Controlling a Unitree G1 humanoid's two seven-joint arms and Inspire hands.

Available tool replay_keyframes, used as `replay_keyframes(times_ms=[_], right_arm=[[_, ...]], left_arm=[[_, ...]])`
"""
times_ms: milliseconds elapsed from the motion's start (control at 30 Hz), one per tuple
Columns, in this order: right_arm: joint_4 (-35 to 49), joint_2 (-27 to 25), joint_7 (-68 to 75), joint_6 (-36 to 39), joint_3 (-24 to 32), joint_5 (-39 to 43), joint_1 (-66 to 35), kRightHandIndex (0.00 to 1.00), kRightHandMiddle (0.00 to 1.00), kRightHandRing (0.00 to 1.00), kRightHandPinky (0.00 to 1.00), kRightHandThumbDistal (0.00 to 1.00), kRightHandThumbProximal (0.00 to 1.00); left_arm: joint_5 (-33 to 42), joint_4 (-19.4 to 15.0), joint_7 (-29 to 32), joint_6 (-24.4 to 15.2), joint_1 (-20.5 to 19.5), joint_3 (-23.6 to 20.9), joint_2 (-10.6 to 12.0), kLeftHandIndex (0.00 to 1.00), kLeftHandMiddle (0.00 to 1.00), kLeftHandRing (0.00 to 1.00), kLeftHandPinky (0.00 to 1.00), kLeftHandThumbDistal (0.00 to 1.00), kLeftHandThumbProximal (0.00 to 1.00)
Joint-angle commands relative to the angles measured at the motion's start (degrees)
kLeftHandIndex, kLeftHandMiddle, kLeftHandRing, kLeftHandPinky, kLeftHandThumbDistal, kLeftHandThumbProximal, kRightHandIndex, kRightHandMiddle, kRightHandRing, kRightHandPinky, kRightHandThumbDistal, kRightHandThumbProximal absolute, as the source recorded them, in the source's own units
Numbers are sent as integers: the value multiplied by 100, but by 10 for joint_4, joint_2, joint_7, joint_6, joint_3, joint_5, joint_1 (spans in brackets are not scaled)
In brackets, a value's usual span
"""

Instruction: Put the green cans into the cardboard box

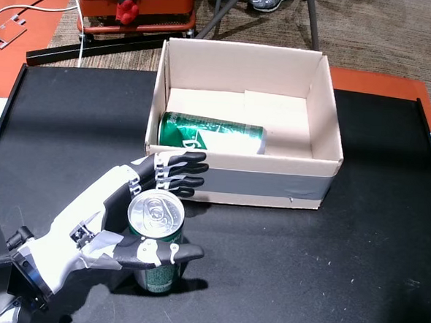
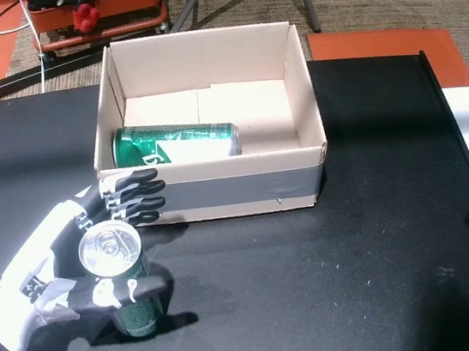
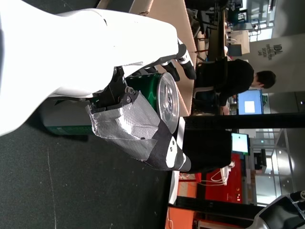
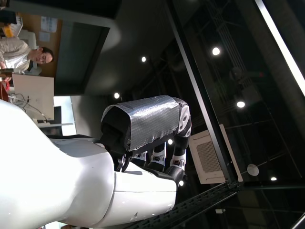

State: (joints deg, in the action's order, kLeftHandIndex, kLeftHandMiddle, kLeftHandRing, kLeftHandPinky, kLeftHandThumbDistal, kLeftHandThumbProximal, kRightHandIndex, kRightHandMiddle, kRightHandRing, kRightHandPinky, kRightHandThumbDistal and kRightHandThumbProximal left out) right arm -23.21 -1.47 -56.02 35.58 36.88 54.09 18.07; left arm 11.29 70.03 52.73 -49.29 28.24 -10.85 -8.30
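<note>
upright green can [image 1: 156, 235], silver top up, standing on the black table [image 1: 326, 263] just in front of the cardboard box [image 1: 313, 178]; left hand [image 1: 117, 214] open around it, thumb across the near side, fingers [image 1: 189, 169] at the far side by the taped box wall. second green can [image 1: 211, 133] lying on its side inside the box. right hand [image 4: 152, 138] raised toward the ceiling, fingers curled, holding nothing.

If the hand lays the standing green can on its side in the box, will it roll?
Probably: the standing can is a smooth cylinder. The box walls and the lying can should stop it. Its tab looks unopened, so it may be full and heavy.
</note>
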Motion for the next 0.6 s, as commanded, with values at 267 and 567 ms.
replay_keyframes(times_ms=[267,567], right_arm=[[2,-2,0,5,4,1,-1,25,30,40,47,21,27],[10,2,7,4,1,-2,-5,25,30,40,47,20,27]], left_arm=[[-4,9,-5,3,2,-4,3,84,83,84,81,94,8],[-27,24,-36,40,3,7,-2,85,82,82,80,92,5]])
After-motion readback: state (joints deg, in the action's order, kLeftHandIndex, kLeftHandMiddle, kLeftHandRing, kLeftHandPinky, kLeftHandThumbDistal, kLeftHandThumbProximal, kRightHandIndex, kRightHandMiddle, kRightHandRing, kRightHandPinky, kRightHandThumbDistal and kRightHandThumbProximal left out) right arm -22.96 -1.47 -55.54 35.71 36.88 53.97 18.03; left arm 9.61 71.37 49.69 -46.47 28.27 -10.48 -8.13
